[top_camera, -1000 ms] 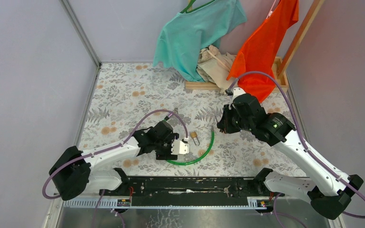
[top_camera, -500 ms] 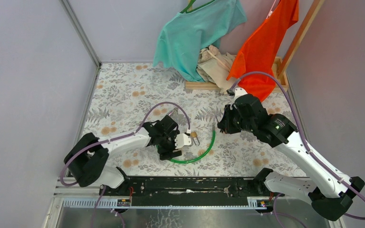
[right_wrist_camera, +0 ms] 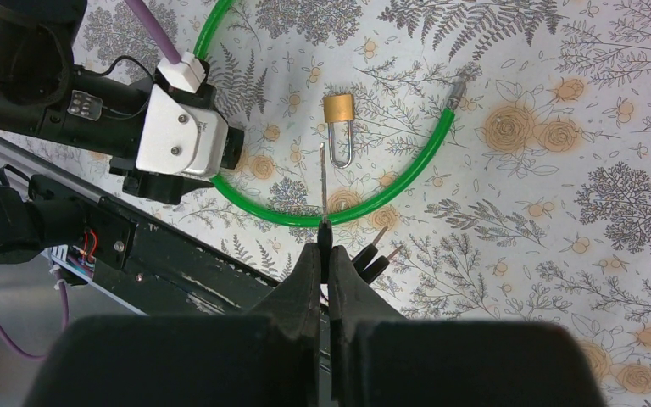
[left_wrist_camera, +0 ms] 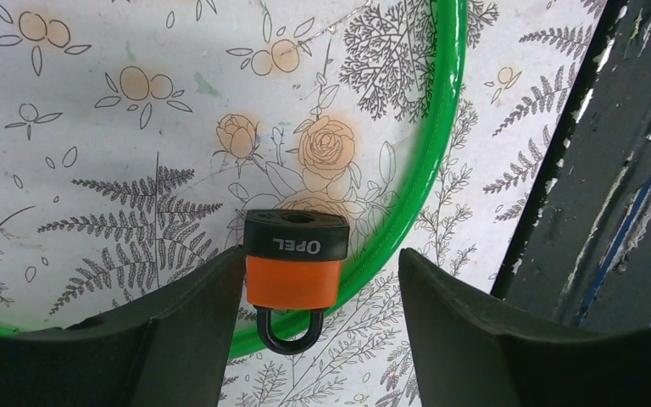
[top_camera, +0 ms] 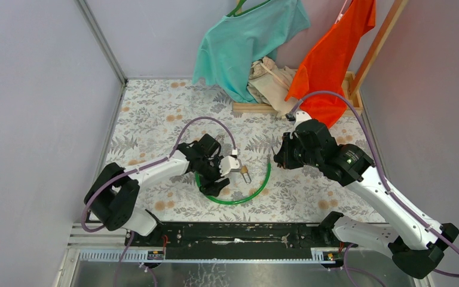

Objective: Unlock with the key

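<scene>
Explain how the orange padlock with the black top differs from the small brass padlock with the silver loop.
The orange padlock has a short black shackle; the brass padlock has a long silver one. The orange padlock lies on the green cable and sits between the open fingers of the left gripper; the brass padlock lies loose inside the cable's loop, touching nothing. Both lie on the flowered table.

- The table (top_camera: 155,113) is covered by a pale cloth printed with grey ferns and orange roses.
- Plain lilac-grey walls (top_camera: 36,89) close it in on the left, back and right.
- At the back, a teal shirt (top_camera: 245,42) and an orange garment (top_camera: 334,54) hang above a low wooden frame (top_camera: 254,108), with a beige cloth (top_camera: 272,75) bunched between them.
- A slanted wooden pole (top_camera: 382,42) leans beside the orange garment.
- A black rail (top_camera: 233,234) runs along the near edge.
- The light is soft and even.
</scene>
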`<state>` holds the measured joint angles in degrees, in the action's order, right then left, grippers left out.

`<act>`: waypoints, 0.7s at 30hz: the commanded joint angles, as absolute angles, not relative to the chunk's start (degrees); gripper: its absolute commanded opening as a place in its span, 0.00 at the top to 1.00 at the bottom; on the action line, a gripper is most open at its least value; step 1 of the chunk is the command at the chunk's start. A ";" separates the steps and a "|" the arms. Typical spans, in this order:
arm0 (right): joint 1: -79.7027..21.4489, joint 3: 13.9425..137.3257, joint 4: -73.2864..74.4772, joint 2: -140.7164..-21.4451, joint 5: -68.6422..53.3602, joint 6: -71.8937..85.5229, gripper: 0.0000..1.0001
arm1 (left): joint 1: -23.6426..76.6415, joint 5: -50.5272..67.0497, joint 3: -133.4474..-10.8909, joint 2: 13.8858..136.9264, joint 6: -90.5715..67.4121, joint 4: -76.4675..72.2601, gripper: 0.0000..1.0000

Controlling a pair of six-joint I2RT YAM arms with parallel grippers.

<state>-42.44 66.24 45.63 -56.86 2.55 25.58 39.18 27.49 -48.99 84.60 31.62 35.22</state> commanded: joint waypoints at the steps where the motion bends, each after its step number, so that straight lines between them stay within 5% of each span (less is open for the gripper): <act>1: -42.72 66.63 44.63 -56.30 3.21 25.99 1.00 | 38.69 26.98 -48.68 85.78 32.14 35.51 0.28; 21: -42.77 66.92 44.87 -56.01 3.04 26.61 1.00 | 38.94 20.31 -39.25 83.70 47.14 27.69 0.31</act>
